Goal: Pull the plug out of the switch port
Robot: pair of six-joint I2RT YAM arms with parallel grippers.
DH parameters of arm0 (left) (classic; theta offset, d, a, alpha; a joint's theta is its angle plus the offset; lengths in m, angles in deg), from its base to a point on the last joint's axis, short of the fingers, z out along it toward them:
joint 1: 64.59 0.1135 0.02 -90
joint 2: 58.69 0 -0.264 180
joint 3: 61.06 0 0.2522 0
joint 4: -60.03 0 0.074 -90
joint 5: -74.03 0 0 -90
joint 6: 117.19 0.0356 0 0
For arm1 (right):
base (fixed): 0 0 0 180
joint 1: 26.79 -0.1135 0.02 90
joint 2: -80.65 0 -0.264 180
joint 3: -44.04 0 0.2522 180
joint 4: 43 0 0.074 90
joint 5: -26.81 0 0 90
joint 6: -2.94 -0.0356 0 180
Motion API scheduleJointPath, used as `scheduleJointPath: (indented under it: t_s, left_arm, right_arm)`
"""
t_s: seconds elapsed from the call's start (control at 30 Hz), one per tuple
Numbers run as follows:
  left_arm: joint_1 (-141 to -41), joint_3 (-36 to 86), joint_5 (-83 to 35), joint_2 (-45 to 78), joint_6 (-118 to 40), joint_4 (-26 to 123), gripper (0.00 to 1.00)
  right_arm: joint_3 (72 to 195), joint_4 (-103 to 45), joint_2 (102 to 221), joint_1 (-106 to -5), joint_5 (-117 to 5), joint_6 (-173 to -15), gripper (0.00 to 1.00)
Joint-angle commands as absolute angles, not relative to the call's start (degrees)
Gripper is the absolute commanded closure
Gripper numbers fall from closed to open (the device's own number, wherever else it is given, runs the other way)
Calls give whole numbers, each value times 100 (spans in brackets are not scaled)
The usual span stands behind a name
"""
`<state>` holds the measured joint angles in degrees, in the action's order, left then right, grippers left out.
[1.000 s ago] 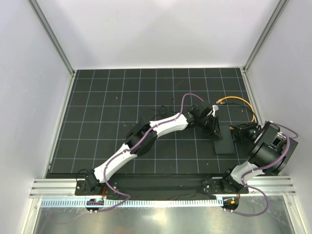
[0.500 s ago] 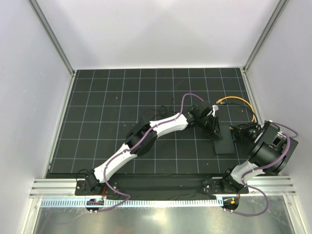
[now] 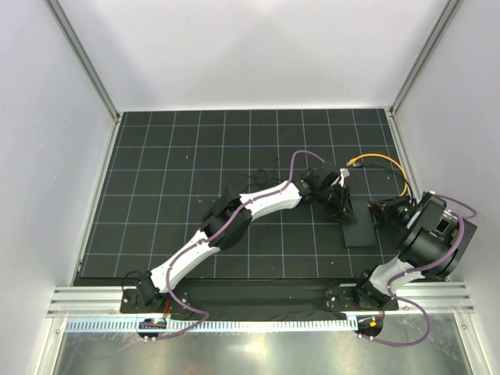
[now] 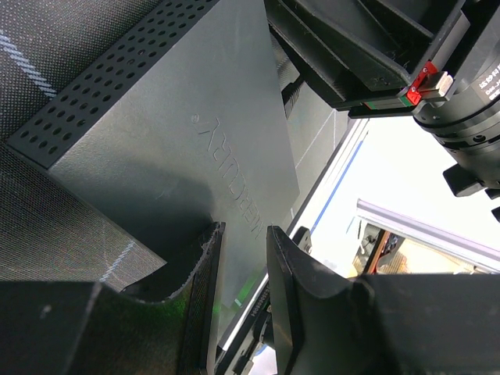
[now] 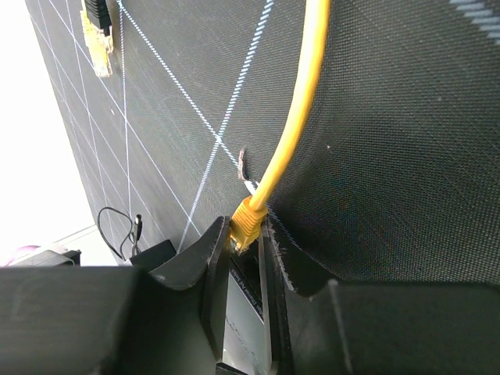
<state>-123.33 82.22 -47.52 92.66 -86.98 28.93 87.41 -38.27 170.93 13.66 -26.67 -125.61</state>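
Here the flat black box (image 3: 359, 228) lies on the gridded desk (image 3: 195, 156) at the right side, between the 2 arms. The left claw (image 3: 337, 205) reaches across from the left, and in the left wrist view it (image 4: 244, 230) is over the box's (image 4: 180, 148) top by its edge, its fingers apart with nothing between them. The right claw (image 3: 381, 211) sits just beside the box's right edge. In the right wrist view it (image 5: 246, 228) is grasping the yellow plug (image 5: 248, 217), its 2 fingers pressed against the plug's sides. The switch port is in the box edge facing this claw, but it is hidden behind the plug and fingers, so whether the plug is seated cannot be told. The yellow cable (image 5: 301, 101) runs up from the plug and loops over the desk; its free connector (image 5: 98, 31) lies well apart. A small adapter block (image 5: 137, 226) on thin black wire rests near the claw.
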Motion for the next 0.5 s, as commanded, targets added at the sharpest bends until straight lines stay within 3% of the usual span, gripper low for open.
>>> scheduleJointPath:
  t_s: [0.0,0.07,0.47]
  left_arm:
    - [-12339,7988,-4568,9600,-8678,2377,67]
    - [-12339,7901,-4516,9573,-8722,2386,67]
    - [-12348,7461,-4331,9459,-8924,2403,67]
  right_arm:
    - [8593,-3609,17223,1250,-3374,-12432,92]
    - [8567,-3662,17223,1259,-3409,-12564,99]
    - [8101,-4225,16723,1250,-4182,-13505,99]
